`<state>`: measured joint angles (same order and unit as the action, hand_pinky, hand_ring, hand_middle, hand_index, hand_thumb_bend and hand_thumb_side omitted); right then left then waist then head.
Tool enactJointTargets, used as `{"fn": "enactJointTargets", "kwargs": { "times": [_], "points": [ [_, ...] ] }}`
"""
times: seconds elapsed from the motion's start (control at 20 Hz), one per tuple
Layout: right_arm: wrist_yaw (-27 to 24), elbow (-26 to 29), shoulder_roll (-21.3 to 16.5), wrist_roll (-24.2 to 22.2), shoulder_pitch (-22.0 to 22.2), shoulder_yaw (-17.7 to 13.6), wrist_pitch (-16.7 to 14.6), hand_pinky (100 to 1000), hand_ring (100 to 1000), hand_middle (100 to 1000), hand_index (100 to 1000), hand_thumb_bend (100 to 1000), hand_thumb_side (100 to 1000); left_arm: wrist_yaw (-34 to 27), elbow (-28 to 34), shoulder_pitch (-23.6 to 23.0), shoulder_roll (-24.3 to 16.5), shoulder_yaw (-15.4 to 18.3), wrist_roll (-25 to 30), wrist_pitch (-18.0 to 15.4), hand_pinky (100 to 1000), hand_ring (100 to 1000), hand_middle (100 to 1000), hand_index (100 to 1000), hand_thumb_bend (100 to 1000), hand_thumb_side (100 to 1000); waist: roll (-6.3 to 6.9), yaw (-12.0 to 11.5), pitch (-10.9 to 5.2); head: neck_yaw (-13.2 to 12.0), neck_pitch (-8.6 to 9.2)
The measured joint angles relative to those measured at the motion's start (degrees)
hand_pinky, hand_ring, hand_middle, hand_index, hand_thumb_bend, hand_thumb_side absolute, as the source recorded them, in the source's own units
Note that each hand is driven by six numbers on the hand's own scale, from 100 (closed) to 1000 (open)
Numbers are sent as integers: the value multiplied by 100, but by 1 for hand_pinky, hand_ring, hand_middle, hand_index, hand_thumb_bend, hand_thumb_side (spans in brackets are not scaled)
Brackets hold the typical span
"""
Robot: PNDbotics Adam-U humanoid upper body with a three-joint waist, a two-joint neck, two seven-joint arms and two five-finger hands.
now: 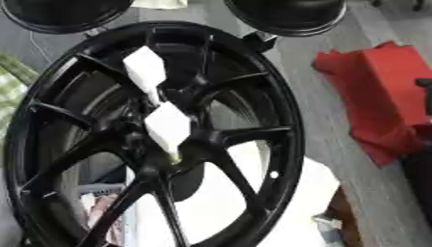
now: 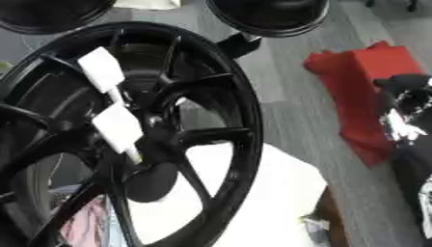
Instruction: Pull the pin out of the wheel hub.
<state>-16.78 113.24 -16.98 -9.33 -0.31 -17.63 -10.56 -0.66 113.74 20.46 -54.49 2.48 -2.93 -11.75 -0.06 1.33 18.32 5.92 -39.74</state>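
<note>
a large black wheel hub [image 1: 152,140] stood close in front of the robot, filling most of what it saw, its spokes fanning out from the middle. two white tag-like pieces sat against the spokes: the upper white piece [image 1: 144,69] near the top of the wheel, the lower white piece [image 1: 168,126] just by the centre, with a thin pale stem running down from it toward the middle. i could not tell for certain which part was the pin itself. behind the spokes, low down, a white surface [image 2: 270,193] showed through the gaps. two more dark round rims [image 1: 287,17] lay at the far edge, above the wheel. on the grey floor [image 1: 337,140] off to the right lay a red cloth [image 1: 380,91], well apart from the wheel. at the right edge of the right eye view a black and silver shape, the robot's right hand [image 2: 405,108] or arm, hung over the cloth; i could not tell whether its fingers were apart or together. it touched nothing on the wheel. the left hand did not show.
</note>
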Motion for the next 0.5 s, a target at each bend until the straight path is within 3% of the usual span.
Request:
{"fn": "enactJointTargets", "kwargs": {
  "times": [0.2, 0.5],
  "points": [
    [25, 0, -17, 8, 96, -1, -26, 963, 758, 538, 656, 262, 135, 112, 2, 137, -552, -194, 513, -12, 770, 647, 591, 737, 100, 521, 51, -9, -105, 52, -7],
    [56, 0, -74, 31, 192, -11, -50, 964, 759, 538, 657, 260, 135, 479, 14, 288, -1100, -530, 1762, -204, 772, 682, 633, 756, 100, 546, 139, -30, -211, 90, -51]
  ]
}}
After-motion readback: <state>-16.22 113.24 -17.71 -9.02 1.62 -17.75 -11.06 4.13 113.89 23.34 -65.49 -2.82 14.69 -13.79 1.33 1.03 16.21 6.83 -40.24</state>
